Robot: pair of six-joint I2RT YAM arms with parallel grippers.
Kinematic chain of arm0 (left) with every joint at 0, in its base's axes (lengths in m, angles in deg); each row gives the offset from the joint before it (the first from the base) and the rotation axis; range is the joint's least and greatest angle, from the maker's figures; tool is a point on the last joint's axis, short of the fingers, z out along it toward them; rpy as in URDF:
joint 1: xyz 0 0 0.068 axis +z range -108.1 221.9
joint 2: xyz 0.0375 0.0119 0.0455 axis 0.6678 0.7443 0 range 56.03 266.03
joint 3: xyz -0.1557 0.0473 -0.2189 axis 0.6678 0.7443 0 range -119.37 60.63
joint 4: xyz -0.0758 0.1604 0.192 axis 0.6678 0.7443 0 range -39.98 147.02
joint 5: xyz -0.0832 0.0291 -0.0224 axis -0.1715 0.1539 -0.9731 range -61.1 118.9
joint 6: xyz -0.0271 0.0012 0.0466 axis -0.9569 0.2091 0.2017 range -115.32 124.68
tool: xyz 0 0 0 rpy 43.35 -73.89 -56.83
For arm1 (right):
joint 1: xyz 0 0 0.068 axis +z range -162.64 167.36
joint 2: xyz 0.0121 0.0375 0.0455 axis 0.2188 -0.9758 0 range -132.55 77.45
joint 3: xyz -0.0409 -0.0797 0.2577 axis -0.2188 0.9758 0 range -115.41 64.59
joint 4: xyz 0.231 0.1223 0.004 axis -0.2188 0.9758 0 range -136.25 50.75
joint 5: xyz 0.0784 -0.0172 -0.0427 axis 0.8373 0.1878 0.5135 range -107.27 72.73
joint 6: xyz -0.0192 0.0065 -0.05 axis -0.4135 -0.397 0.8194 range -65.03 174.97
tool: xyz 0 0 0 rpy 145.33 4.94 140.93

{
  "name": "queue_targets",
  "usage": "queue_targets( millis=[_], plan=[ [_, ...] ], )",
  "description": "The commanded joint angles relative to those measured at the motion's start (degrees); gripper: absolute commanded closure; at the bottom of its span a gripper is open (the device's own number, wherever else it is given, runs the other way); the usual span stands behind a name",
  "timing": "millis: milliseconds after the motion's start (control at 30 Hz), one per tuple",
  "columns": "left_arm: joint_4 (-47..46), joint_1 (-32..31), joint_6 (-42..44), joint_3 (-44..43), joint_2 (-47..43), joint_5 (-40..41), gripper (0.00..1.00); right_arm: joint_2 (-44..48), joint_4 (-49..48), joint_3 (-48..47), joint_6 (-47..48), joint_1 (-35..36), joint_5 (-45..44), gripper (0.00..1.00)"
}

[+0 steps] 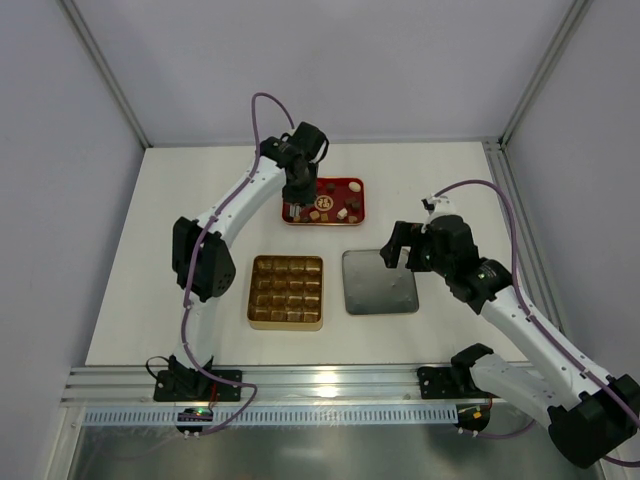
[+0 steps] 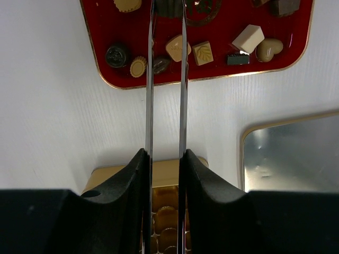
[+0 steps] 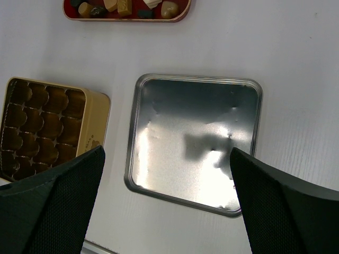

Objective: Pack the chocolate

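Observation:
Several chocolate pieces (image 2: 248, 38), round and square, dark, tan and cream, lie on the red tray (image 2: 100, 26), which the top view shows at the back centre (image 1: 360, 200). My left gripper (image 1: 297, 208) reaches down into the tray. In the left wrist view its two thin blades (image 2: 150, 106) stand narrowly apart, and a dark chocolate piece (image 2: 168, 7) fills the gap between them at the top edge. The gold gridded box (image 1: 250, 292) sits nearer, and its cells look empty. My right gripper (image 1: 390, 250) hangs wide open and empty above the silver lid (image 3: 196, 137).
The silver lid (image 1: 380, 290) lies flat to the right of the gold box (image 3: 47, 127). The red tray's near edge (image 3: 180, 13) shows at the top of the right wrist view. White walls and metal frame posts border the table, and a rail runs along its near edge.

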Motion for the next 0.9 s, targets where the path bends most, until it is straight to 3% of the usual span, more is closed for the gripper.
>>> queue_targets(
  millis=[0,867],
  plan=[
    [0.6,-0.4,0.6,-1.4,-2.2,0.3,0.69,-0.2,-1.8,-1.4,-0.2,0.2,-0.6,0.00],
    [-0.2,-0.4,0.2,4.6,-8.4,-1.5,0.71,-1.4,-3.4,0.1,-1.2,0.2,-0.2,0.00]
  ],
)
